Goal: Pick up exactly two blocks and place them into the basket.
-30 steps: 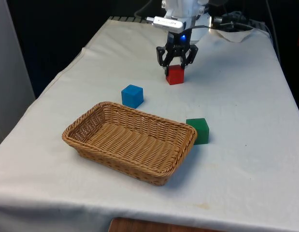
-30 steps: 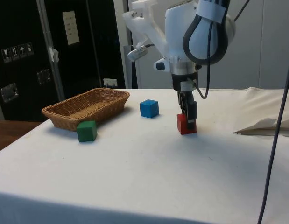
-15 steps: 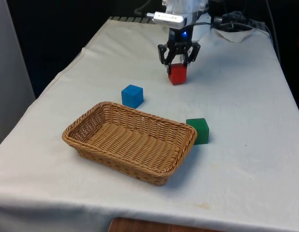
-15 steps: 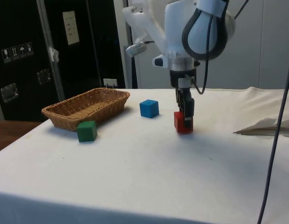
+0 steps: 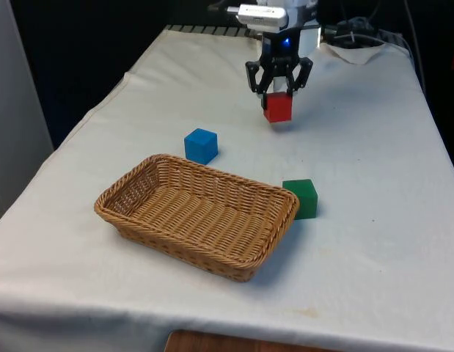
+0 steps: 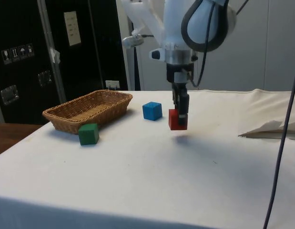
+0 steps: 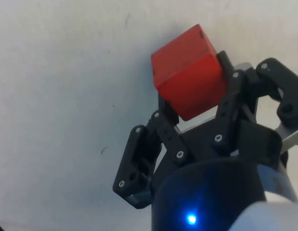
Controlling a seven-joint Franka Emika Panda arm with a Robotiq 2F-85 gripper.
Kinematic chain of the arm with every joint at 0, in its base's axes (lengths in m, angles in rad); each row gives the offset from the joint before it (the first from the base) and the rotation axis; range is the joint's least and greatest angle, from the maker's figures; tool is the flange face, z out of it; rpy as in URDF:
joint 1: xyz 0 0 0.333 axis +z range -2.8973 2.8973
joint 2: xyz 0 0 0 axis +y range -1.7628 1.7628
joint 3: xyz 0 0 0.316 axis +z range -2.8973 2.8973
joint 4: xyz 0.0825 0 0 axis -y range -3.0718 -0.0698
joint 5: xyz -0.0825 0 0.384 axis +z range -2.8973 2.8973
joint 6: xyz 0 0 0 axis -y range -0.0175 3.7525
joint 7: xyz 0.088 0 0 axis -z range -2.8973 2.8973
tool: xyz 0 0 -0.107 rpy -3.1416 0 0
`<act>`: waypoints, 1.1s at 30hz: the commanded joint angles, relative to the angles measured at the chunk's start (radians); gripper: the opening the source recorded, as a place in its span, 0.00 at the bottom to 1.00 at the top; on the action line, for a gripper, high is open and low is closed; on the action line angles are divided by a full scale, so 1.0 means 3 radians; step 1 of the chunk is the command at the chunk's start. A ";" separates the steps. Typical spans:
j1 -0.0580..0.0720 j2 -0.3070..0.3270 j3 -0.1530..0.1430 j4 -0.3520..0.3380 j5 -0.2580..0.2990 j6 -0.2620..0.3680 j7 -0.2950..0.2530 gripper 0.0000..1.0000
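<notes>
Now the gripper (image 5: 278, 92) pinches the red block (image 5: 278, 107) between its two fingers, and the block hangs clear of the white cloth (image 5: 373, 147), with its shadow on the cloth beneath it in the side view; in the wrist view the red block (image 7: 189, 72) sits clamped between the black fingers (image 7: 161, 132); the basket (image 5: 131, 189) stands on the near part of the table, towards the front view's left, with no block inside it; the blue block (image 5: 201, 145) lies on the cloth just beyond the basket's far rim, apart from it; the green block (image 5: 301, 198) rests just beside the basket's corner on the front view's right; in the side view the gripper (image 6: 179, 113) holds the red block (image 6: 177, 119) near the blue block (image 6: 152, 110), well apart from the green block (image 6: 88, 133).
</notes>
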 commanded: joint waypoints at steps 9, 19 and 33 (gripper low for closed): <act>0.0023 -0.0007 -0.0013 0.0290 -0.0093 -0.0223 0.0170 0.00; 0.0020 -0.0030 0.0013 0.0540 -0.0097 -0.0427 0.0250 0.00; 0.0030 -0.0043 0.0030 0.0927 -0.0090 -0.0740 0.0353 0.00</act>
